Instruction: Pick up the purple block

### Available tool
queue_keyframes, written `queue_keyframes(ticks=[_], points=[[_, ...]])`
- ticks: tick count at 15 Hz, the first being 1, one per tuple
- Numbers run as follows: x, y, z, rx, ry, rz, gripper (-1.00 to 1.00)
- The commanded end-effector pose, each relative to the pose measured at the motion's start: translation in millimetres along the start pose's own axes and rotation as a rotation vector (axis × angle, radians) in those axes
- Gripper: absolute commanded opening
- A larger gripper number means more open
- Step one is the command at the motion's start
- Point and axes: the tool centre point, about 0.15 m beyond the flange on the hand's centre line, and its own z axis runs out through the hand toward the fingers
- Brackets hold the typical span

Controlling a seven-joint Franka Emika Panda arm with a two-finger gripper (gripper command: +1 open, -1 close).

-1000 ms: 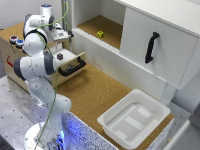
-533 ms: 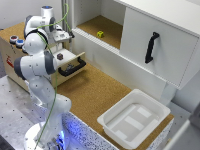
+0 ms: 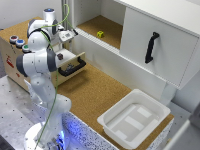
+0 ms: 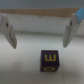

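A white, many-jointed robot arm (image 3: 37,60) reaches over an open wooden drawer with a black handle (image 3: 70,64) at the exterior view's left, its two-fingered gripper (image 4: 41,30) released, the pale fingers (image 4: 9,31) spread wide with nothing between them. The step in hand looks like the descent onto the target: it would go best if the arm came straight down with the fingers straddling the cube squarely, then closed on two opposite flat faces, low enough to grip past the top edge but short of jamming into the drawer floor. The tiny dark purple-maroon cube with a yellow letter on its top (image 4: 50,60) sits on the drawer's pale floor, below the open fingers and somewhat off their midline, so a small sideways correction seems needed first. In the exterior view it shows as a dark speck (image 3: 60,56) in the drawer. Its faces look flat, edges crisp, the letter resembling an E.
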Motion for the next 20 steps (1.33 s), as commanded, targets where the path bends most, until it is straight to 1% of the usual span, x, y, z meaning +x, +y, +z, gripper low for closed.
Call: queue_keyframes(ticks=[1, 3, 7, 11, 15, 16, 17, 20], points=[[-21.0, 25.1, 28.1, 0.044, 0.064, -0.063, 1.00], [-26.7, 27.8, 34.2, 0.062, 0.073, -0.068, 1.00], [-15.0, 25.5, 47.4, 0.082, 0.053, -0.097, 1.00], [-4.8, 27.9, 57.6, 0.078, 0.040, -0.091, 1.00], [-4.9, 29.5, 62.7, 0.072, 0.019, -0.065, 1.00], [-5.5, 28.9, 62.6, 0.065, 0.006, -0.060, -1.00], [-5.4, 27.1, 62.4, 0.057, -0.010, -0.062, -1.00], [-6.7, 22.4, 61.2, 0.052, -0.027, -0.061, -1.00]])
